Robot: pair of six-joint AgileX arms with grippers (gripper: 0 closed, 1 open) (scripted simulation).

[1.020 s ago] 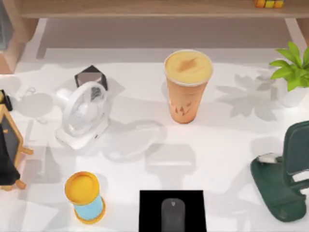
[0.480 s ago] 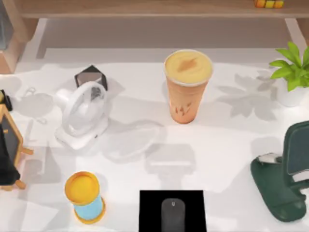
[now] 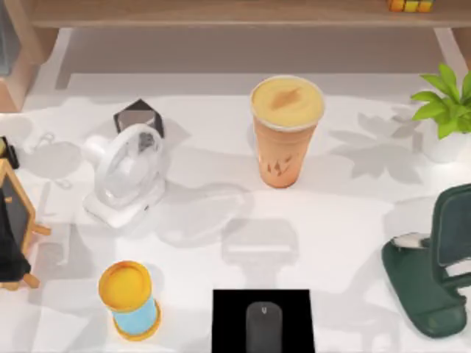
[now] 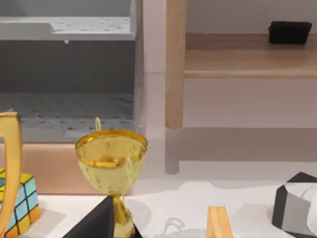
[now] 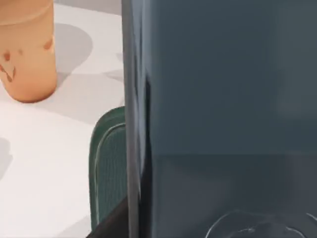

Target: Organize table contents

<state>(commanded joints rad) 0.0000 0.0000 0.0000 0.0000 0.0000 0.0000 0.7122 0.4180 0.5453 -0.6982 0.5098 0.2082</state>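
Top view: the small dark grey computer mouse [image 3: 263,326] lies on a black square pad [image 3: 228,320] at the near middle of the glossy white table [image 3: 353,220]. It looks light, smooth and slippery; pinching its long sides seems safest. The tall orange drink cup [image 3: 285,132] stands further back, top-heavy, best held mid-body. I cannot tell either gripper's state.

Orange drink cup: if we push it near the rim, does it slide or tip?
The tall orange drink cup with the yellowish top stands upright and tapers to a narrow base, so a push near the rim would likely tip it. The glossy white tabletop looks slick, so a low push may slide it. If filled, it could be top-heavy.
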